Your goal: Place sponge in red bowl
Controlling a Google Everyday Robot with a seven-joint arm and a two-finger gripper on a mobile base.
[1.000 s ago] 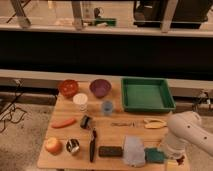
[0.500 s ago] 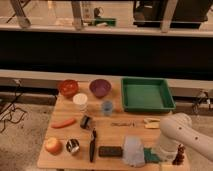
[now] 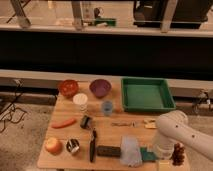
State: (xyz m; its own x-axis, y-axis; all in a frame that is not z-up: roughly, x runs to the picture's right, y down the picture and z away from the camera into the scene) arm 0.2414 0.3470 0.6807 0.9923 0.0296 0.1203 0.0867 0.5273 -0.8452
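We find the small flat teal-green sponge [image 3: 146,154] lying on the light wooden table [image 3: 112,136], just left of the gripper [image 3: 160,153], a pincer held low with its jaws released, grasping nothing. A pale grey-blue cloth [image 3: 129,151] touches the sponge's left side. The glossy red-orange bowl [image 3: 68,88] sits well away, up-left of the pincer.
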